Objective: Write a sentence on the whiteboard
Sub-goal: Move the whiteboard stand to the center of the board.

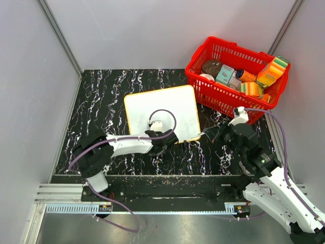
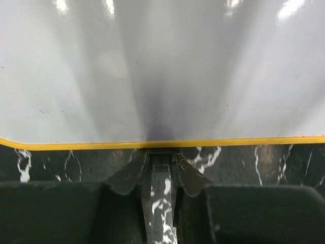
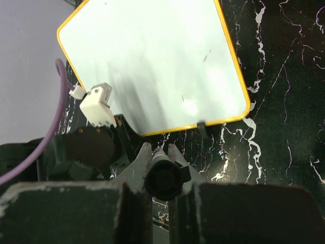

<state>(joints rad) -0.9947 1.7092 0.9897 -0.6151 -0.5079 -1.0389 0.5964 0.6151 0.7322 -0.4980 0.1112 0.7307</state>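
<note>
- The left arm (image 1: 124, 145) reaches low from its base at the near left, lying almost level across the table (image 1: 106, 101) toward the right.
- The left gripper (image 1: 171, 138) sits at the near edge of the whiteboard (image 1: 162, 104). In the left wrist view its tips (image 2: 161, 155) meet the yellow rim. The jaws are drawn nearly together, with a thin slit of table showing between them.
- Whether the tips press on the rim or only rest against it is hard to make out. A dark tab at the rim is held between them.
- A purple cable (image 1: 170, 114) loops over the board above the left wrist.
- The whiteboard lies flat mid-table, slightly turned, with its far right corner near the basket (image 1: 223, 96). Its face looks blank apart from faint specks in the right wrist view (image 3: 152, 61).
- The right arm (image 1: 264, 168) angles up and left from the near right.
- The right gripper (image 1: 213, 133) hangs just off the board's near right corner, its jaws clamped on a dark pen (image 3: 163, 178).
- The pen is seen end-on. Its far tip (image 3: 202, 128) lies at the yellow rim, but contact is unclear.
- The red basket stands at the far right with its contents jumbled.
</note>
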